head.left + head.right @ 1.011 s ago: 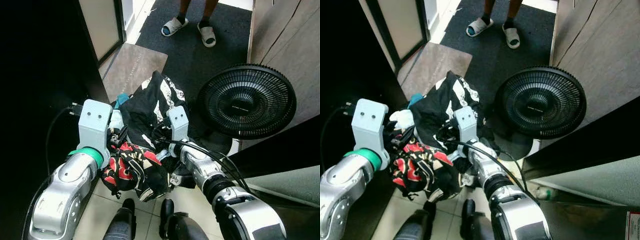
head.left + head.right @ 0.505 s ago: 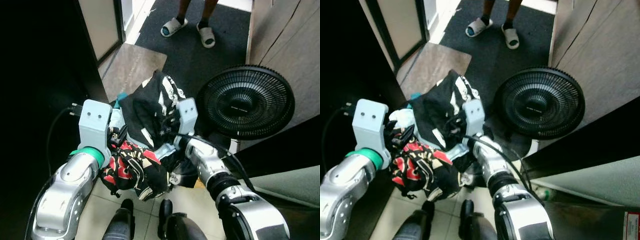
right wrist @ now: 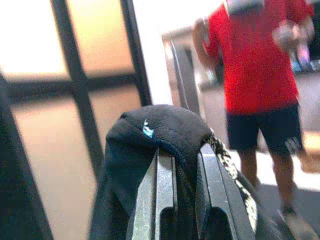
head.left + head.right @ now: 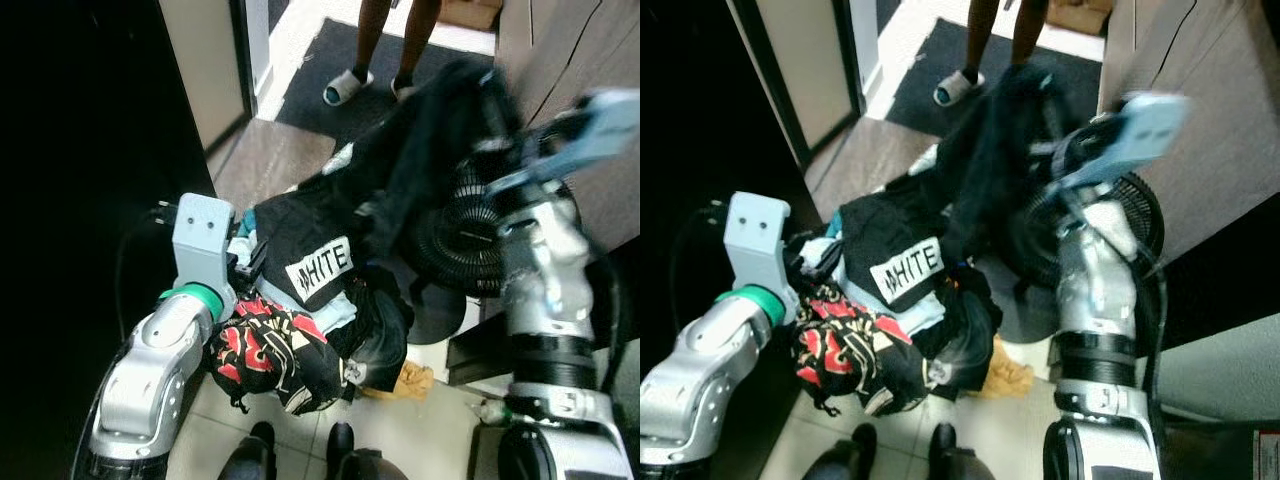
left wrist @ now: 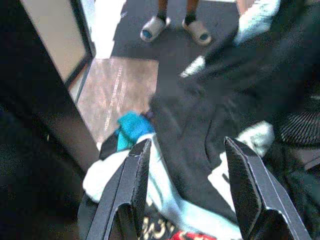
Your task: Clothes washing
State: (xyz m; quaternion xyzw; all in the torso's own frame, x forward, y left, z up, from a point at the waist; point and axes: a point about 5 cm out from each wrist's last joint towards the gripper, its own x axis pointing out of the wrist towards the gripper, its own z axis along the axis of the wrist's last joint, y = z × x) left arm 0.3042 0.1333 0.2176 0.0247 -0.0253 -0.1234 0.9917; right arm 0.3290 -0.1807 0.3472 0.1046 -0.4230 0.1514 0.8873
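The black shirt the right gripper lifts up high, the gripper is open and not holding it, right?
Not quite. The right gripper is shut on the black shirt, pinching its fabric between the fingers, as the right wrist view shows. It is lifted up high.

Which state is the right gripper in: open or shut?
Shut. In the right wrist view the right gripper has its fingers pinched on the black garment draped over them.

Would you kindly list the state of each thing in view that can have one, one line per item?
right gripper: raised, shut on the black garment
black garment: lifted, hanging over the pile
left gripper: open, at the clothes pile
clothes pile: heaped on the floor, unsorted
red patterned garment: crumpled at the pile's near edge
fan: standing on the floor, partly hidden
person: standing nearby
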